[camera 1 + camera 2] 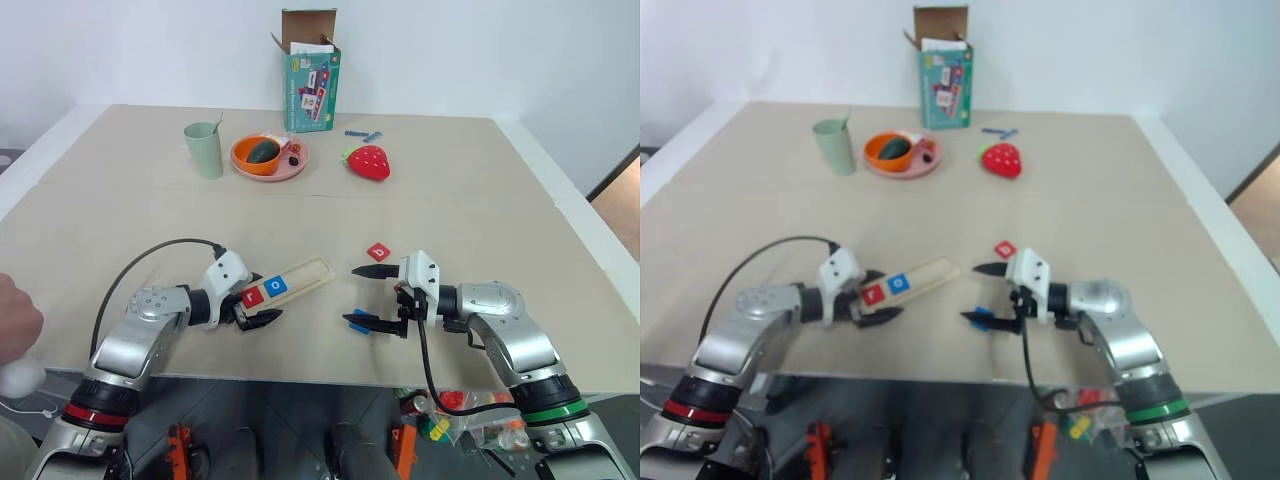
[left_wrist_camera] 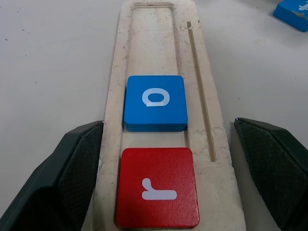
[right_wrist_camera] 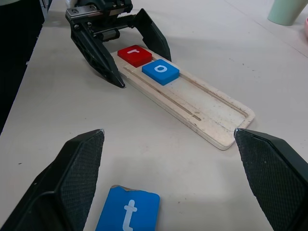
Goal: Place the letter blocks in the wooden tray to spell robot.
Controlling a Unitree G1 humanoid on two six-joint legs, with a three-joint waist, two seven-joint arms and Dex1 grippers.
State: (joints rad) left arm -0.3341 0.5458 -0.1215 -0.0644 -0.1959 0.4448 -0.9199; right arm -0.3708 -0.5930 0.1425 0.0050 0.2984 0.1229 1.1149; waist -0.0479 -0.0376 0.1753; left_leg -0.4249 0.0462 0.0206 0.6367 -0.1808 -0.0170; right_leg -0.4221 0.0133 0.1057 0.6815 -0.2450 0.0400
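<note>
Tray (image 1: 300,279) lying slantwise at lower centre of the head views, holding two blocks at its lower-left end: red r (image 2: 158,187) outermost, blue o (image 2: 155,102) next along the groove, close together with a slight gap. Three slots beyond them bare, running toward the tray's upper-right end. Left gripper (image 1: 252,308) at lower left of the head views, fingers spread wide and straddling the r end of the tray, gripping nothing; in the left wrist view, one black pad on either flank of the strip. Right gripper (image 1: 372,296) at lower centre-right, likewise spread and empty, aimed across toward the tray. Blue t (image 3: 128,211) flat on the table between the right fingers, apart from the tray. Red block (image 1: 378,251) just above the right gripper in the left eye view, letter too small to read. Fifth block not identified with certainty. Judged progress: two of five letters seated in correct order; b, second o and t outstanding. Likely next need: b for the third slot, though the t sits nearest to hand. Cup, plate, strawberry and box along the upper part of the frame, well apart from the work.
</note>
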